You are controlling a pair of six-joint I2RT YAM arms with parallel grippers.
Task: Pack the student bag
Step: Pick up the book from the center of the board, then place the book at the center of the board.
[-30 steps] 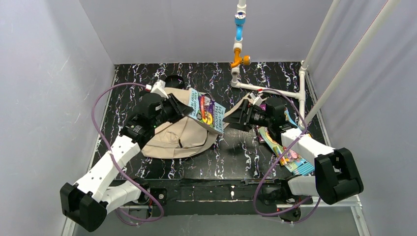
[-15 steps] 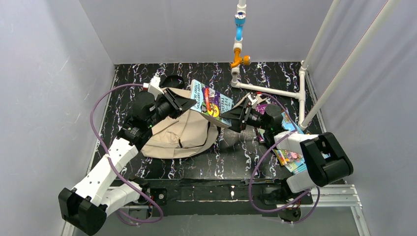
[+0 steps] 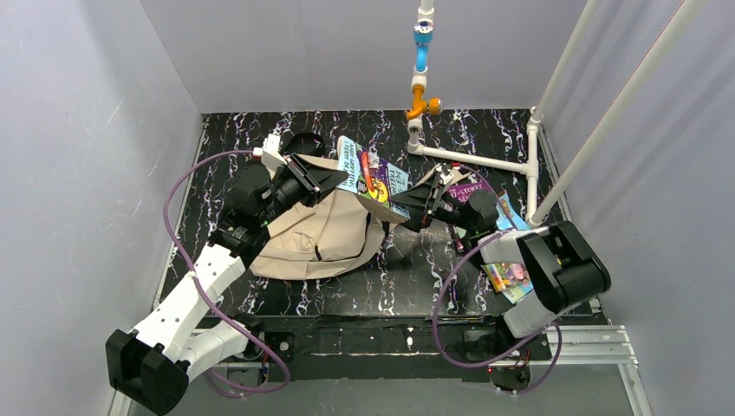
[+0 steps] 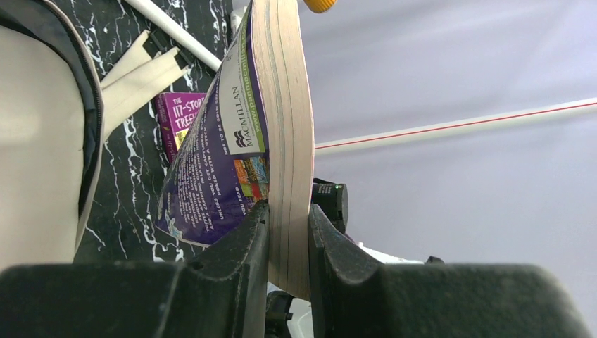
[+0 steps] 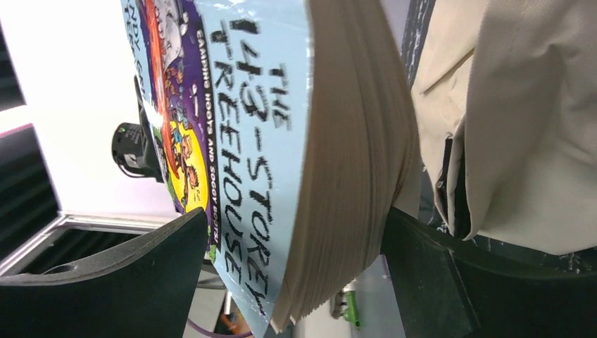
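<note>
Beige student bag [image 3: 321, 238] lies on the desk [image 3: 407, 277] seen from above; left fingers [image 3: 322, 179] hold a book [image 3: 374, 178] at its left edge. Left wrist: fingers narrow, clamping the pages. Right wrist: right fingers [image 5: 105, 282] wide astride the book, contact unclear

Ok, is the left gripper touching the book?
Touching: in the left wrist view the left gripper clamps the book, a finger pressed on each cover.

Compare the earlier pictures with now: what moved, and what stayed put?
The left fingers carried the book a little toward the far wall, and the open right fingers moved in and now straddle its free edge. The left grip and the student bag stayed as they were.
</note>
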